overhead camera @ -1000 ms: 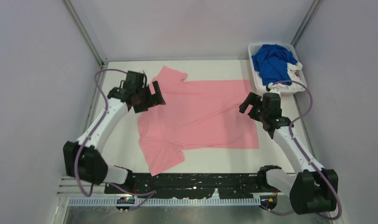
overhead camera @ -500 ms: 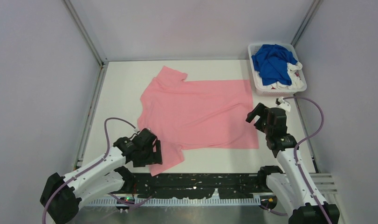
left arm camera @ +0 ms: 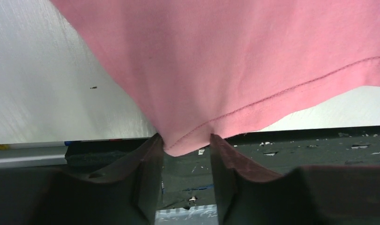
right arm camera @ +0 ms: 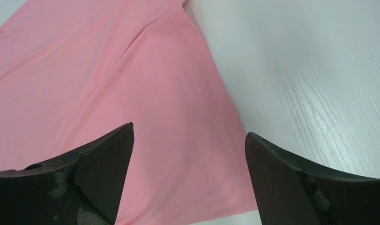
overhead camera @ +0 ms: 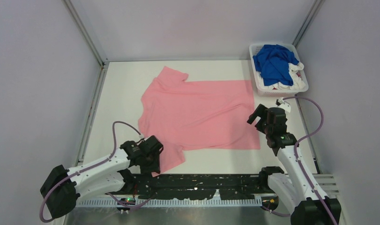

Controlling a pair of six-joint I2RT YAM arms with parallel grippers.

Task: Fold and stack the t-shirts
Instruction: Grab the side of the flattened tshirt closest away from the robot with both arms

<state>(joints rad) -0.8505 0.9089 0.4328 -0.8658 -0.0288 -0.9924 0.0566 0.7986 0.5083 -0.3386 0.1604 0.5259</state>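
While right tool (right arm camera: 189, 131) hangs wide over pink t-shirt (overhead camera: 202, 112), left tool (left arm camera: 184, 140) narrow astride sleeve hem (left arm camera: 272, 97); grip unclear.

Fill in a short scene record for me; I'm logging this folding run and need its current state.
pink t-shirt: spread open on the table, not folded
left gripper: at the near sleeve's hem corner, cloth between its fingers; firm grip not confirmable
right gripper: open, over the shirt's bottom hem, holding nothing
basket: far right corner of the table
blue t-shirt: in the basket, on top
white t-shirts: in the basket, under the blue one
stack: none yet
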